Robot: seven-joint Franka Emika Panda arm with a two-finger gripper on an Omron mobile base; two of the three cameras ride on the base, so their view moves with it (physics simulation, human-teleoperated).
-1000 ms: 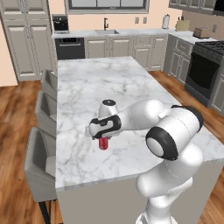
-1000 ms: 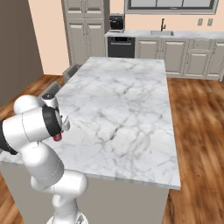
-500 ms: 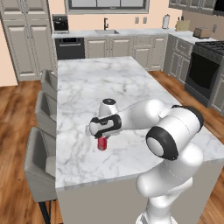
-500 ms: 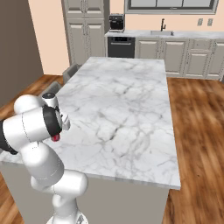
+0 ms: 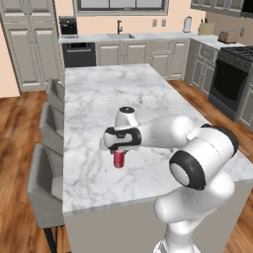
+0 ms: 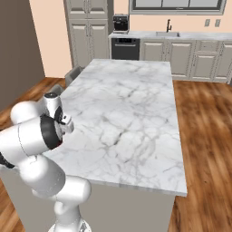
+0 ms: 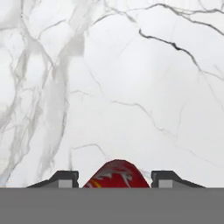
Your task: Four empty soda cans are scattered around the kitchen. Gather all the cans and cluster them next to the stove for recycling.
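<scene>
The red soda can is clasped by the gripper on the island; lifting and carrying to the stove is judged next.

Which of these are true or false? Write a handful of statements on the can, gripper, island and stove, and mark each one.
1. The red can stands upright on the island. True.
2. The gripper is over the stove. False: it is at the can on the island, far from the stove.
3. The can sits between the gripper's fingertips in the hand view. True.
4. The can is blue. False: it is red.
5. Stools line the island's side. True.
</scene>
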